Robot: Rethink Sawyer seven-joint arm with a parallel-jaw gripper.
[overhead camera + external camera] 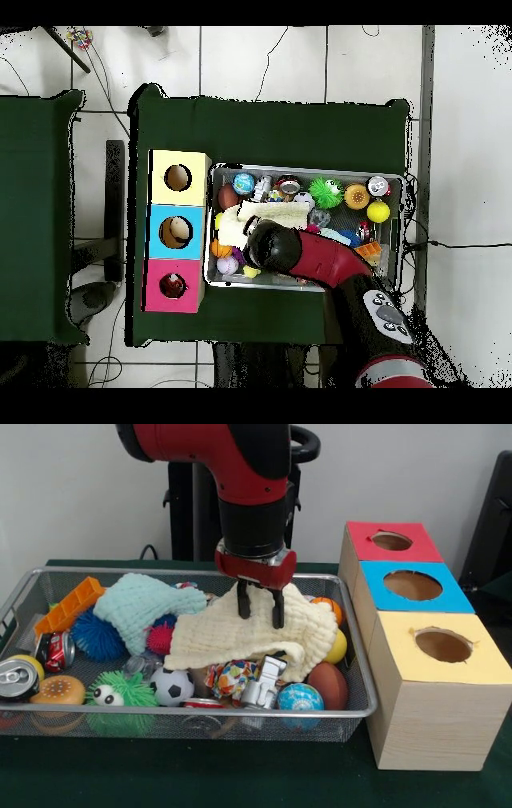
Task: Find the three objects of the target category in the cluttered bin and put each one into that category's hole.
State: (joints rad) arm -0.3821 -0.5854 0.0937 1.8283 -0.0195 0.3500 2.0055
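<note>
My gripper [261, 614] hangs over the right part of the wire bin [200, 573], open, with both fingertips just above or touching a cream cloth [256, 636]; nothing is held between them. Under and around the cloth lie a soccer ball [172, 686], a blue globe ball [300, 698], a brown football [329, 685], a yellow ball [338, 646] and an orange ball [328, 607]. The wooden box has a red hole [391, 541], a blue hole [413, 585] and a yellow hole [443, 645]. In the overhead view the arm [300, 252] hides the gripper.
A mint cloth [144, 606], blue spiky ball [96, 636], green fuzzy toy [120, 692], burger toy [58, 689], cans [18, 678], an orange block [70, 605] and a small robot toy [264, 682] also fill the bin. The box [177, 230] stands close against the bin [300, 168].
</note>
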